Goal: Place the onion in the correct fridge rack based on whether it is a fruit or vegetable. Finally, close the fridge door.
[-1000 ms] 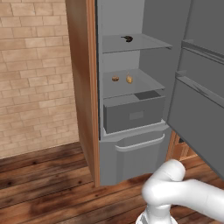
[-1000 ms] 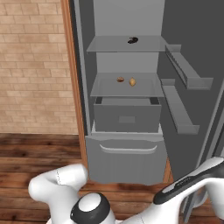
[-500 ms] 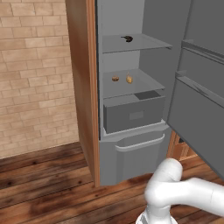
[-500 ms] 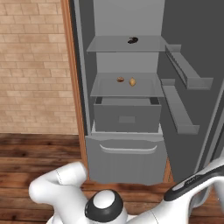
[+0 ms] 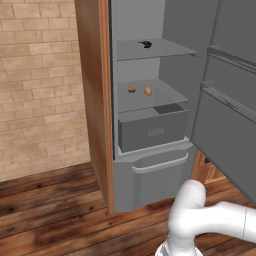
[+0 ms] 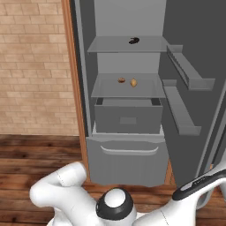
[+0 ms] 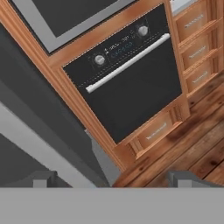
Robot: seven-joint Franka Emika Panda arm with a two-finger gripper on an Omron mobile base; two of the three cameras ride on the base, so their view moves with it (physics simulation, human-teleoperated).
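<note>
You have the fridge standing open in front of you, with the fridge door [image 6: 194,132] swung wide to the right, its inner bins [image 6: 181,110] facing the cabinet. The onion [image 5: 148,90] sits on the middle fridge rack [image 5: 170,95], close to a rounder brown item [image 5: 131,90] just to its left; the two look apart, not touching. The same pair shows from the right base view, onion [image 6: 133,82] to the right of the brown item [image 6: 121,80]. One shelf higher [image 6: 110,44] lies a dark curved item [image 6: 133,41]. Below the middle rack a grey drawer box [image 5: 152,131] is pulled partway out, and beneath that is a drawer front with a curved handle [image 6: 130,152].

Your arm is folded low near the base, well clear of the shelves. The jaws [image 7: 111,181] are spread wide apart and hold nothing; only the finger tips [image 7: 43,178] peek up at the bottom of the hand view. That view looks at a dark oven door [image 7: 131,92] with a pale bar handle [image 7: 127,63], wood drawers [image 7: 197,48] beside it, and plank floor [image 7: 192,148].
</note>
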